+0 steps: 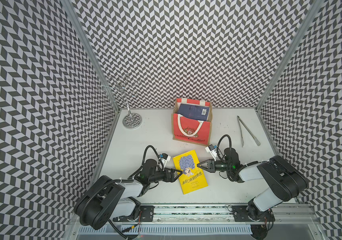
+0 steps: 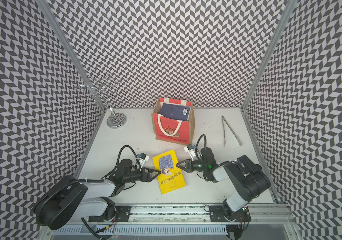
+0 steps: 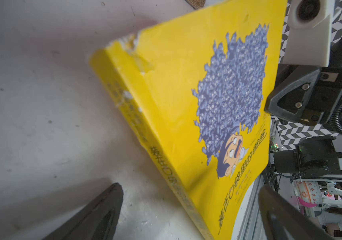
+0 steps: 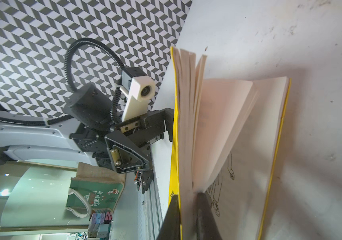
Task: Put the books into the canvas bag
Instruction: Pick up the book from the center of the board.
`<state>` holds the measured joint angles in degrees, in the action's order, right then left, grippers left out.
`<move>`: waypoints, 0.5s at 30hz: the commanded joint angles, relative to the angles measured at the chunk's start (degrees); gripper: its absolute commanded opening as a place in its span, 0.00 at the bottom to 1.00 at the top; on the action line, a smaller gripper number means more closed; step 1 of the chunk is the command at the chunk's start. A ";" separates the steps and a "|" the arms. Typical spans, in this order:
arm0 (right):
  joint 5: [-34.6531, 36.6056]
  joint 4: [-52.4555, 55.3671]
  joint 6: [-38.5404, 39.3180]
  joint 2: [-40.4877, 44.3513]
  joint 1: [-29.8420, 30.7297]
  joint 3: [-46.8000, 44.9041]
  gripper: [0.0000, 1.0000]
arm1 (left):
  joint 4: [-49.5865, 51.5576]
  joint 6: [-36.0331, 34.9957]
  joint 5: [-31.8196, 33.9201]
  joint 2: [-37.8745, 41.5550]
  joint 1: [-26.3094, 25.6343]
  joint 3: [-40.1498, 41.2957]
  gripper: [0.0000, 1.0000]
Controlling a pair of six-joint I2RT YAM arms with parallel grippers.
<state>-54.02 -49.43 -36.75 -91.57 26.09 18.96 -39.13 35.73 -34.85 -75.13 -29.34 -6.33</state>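
One yellow book (image 1: 189, 171) mid-frame, long axis upper-left to lower-right, top toward the one canvas bag (image 1: 191, 133); right claw (image 1: 197, 165) pinches its cover edge, left claw (image 1: 180, 172) spread wide at the spine

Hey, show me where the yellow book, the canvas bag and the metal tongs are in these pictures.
yellow book (image 1: 189, 172), in a top view, middle of its cover.
canvas bag (image 1: 204, 131), in a top view, red front panel.
tongs (image 1: 248, 129), in a top view, midway along one arm.
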 commanded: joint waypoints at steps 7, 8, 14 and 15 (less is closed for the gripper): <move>-3.15 -13.63 -4.34 -2.58 0.32 -0.24 0.00 | -14.44 2.13 -4.61 -1.07 -1.84 0.97 0.47; -3.02 -13.37 -4.05 -2.63 0.51 -0.23 0.00 | -14.91 2.24 -4.67 -0.83 -1.86 0.90 0.43; -1.48 -6.82 -0.45 -1.06 1.40 1.13 0.00 | -13.95 1.54 -4.66 -0.20 -1.94 -0.68 0.24; -1.21 -5.28 0.27 -0.54 1.41 1.57 0.00 | -13.88 1.54 -4.69 -0.10 -1.93 -0.81 0.19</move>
<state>-54.85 -54.72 -38.74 -93.78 26.55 18.68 -48.64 37.74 -38.02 -76.38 -30.98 -5.39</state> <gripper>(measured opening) 0.111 0.221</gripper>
